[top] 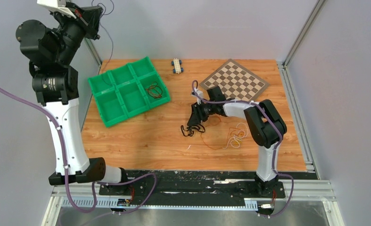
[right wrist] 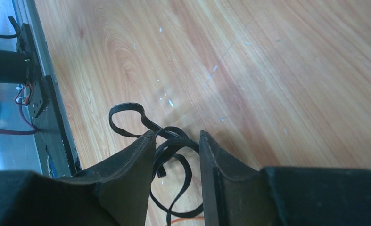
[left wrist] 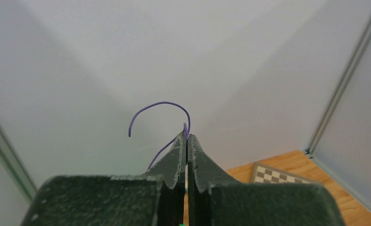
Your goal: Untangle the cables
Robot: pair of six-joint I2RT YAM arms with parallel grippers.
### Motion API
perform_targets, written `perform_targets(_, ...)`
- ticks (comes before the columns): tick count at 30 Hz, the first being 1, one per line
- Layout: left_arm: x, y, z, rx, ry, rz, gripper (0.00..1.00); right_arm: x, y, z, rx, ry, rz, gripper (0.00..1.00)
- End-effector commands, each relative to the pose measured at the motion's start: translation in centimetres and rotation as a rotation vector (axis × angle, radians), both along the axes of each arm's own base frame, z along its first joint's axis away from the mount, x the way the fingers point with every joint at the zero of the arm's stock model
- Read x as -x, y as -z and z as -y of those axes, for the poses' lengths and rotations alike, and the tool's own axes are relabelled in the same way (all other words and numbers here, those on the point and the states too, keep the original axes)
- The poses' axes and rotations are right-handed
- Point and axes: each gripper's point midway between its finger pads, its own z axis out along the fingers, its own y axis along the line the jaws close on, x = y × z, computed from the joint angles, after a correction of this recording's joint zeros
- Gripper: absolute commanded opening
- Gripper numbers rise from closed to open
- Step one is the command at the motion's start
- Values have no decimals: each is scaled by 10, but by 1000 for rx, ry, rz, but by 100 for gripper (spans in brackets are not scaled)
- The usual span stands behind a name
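Note:
My left gripper [top: 97,15] is raised high at the back left and shut on a thin purple cable [left wrist: 160,109], which curls above the closed fingertips in the left wrist view [left wrist: 186,136] and hangs down toward the bin [top: 109,42]. My right gripper [top: 193,123] is low over the table and open, its fingers [right wrist: 143,150] straddling a black flat cable [right wrist: 167,141] that lies looped on the wood [top: 187,130]. An orange cable [top: 210,141] and a yellow-white cable [top: 237,134] lie tangled to the right of it.
A green compartment bin [top: 127,89] sits at the back left with a dark red cable [top: 153,90] in one cell. A checkerboard [top: 235,81] lies at the back right. A small blue-and-white toy car [top: 177,65] stands by the far edge.

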Motion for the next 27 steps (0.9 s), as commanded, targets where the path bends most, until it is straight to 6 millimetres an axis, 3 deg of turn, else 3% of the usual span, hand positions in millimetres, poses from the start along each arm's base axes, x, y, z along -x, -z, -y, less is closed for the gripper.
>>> perform_targets(1,-24,18,-39,5,-152,-35,0,-4,-26,3,-23,-8,37,39)
perform_targets(4,-40,48,-49,26,-140,-113,0,-6,-25,6,-16,-2,35,40)
perform_targets(7,-52,80,-44,10,-87,-172,0,-9,-23,10,-10,11,27,40)
perform_targets(10,-55,98,-37,-7,-39,-182,0,-15,-21,15,-3,31,23,40)
perform_targets(17,-87,160,-42,15,-28,-291,0,-20,-18,21,9,50,14,41)
perform_targets(27,-100,247,-58,-9,-72,-450,0,-22,-15,25,21,65,7,42)
